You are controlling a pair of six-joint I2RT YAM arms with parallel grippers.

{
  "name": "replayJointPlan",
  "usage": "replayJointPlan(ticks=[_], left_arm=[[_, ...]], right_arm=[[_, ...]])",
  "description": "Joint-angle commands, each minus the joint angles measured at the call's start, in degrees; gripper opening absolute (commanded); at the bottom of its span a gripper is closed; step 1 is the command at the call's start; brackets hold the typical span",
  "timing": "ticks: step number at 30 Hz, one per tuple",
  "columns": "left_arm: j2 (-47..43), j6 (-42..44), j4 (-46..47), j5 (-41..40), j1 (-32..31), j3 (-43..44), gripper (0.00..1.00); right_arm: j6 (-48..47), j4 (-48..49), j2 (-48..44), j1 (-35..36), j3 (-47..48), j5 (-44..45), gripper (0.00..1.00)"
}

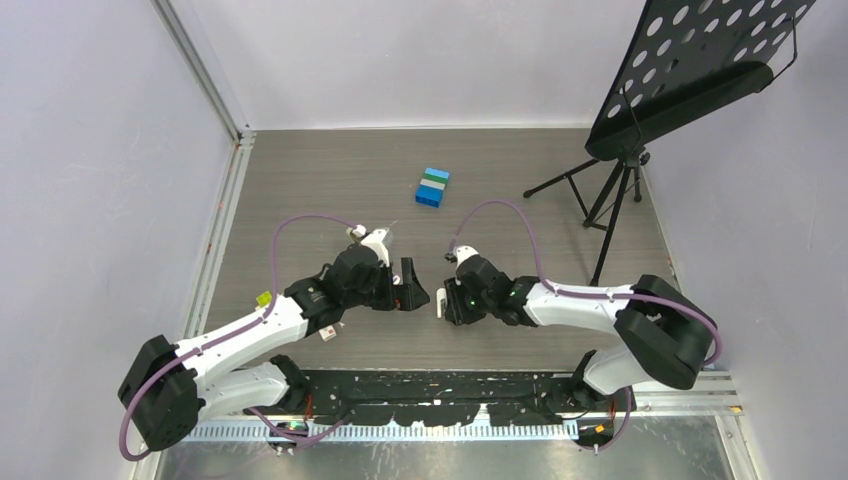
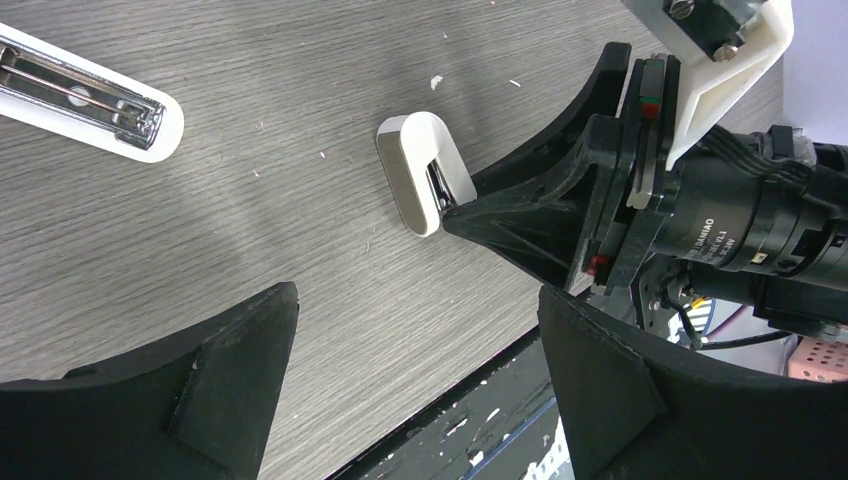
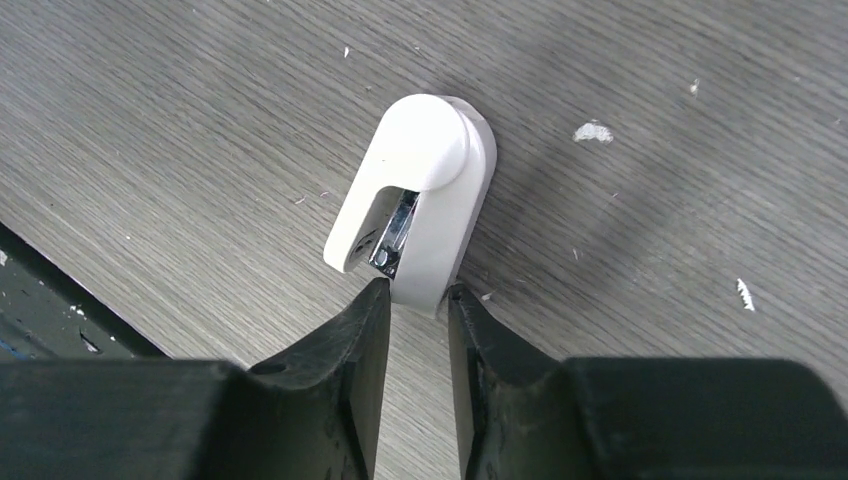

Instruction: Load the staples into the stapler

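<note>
The stapler (image 2: 85,98) lies open on the table at the top left of the left wrist view, showing its white end and silver channel. My left gripper (image 2: 415,375) is wide open and empty, near the table's front edge, apart from the stapler. A stubby white object (image 3: 420,190) with a metal insert lies flat on the table; it also shows in the left wrist view (image 2: 415,180). My right gripper (image 3: 418,300) pinches its near end between the fingertips. The staples box is on the table by my left arm. In the top view the left gripper (image 1: 413,292) and right gripper (image 1: 441,303) face each other.
Blue and green toy bricks (image 1: 432,187) sit stacked farther back at the table's middle. A black music stand (image 1: 690,75) on a tripod stands at the back right. The table's black front rail (image 2: 480,420) runs just below the grippers.
</note>
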Motion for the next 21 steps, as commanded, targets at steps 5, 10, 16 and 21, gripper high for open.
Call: replayJointPlan(ticks=[5, 10, 16, 21], left_arm=[[-1.31, -1.06, 2.64, -1.16, -0.53, 1.01, 0.91], [-1.56, -1.27, 2.88, -2.06, -0.64, 0.71, 0.88], [0.37, 0.06, 2.9, -5.88, -2.64, 1.23, 0.8], [3.38, 0.77, 4.22, -8.74, -5.28, 2.14, 0.78]], right_arm=[[-0.66, 0.43, -0.43, 1.6, 2.29, 3.8, 0.21], [-0.21, -0.1, -2.63, 1.62, 2.29, 4.82, 0.14], [1.66, -5.93, -5.98, 2.35, 5.65, 7.66, 0.1], [3.19, -11.62, -6.85, 2.88, 8.88, 10.45, 0.05]])
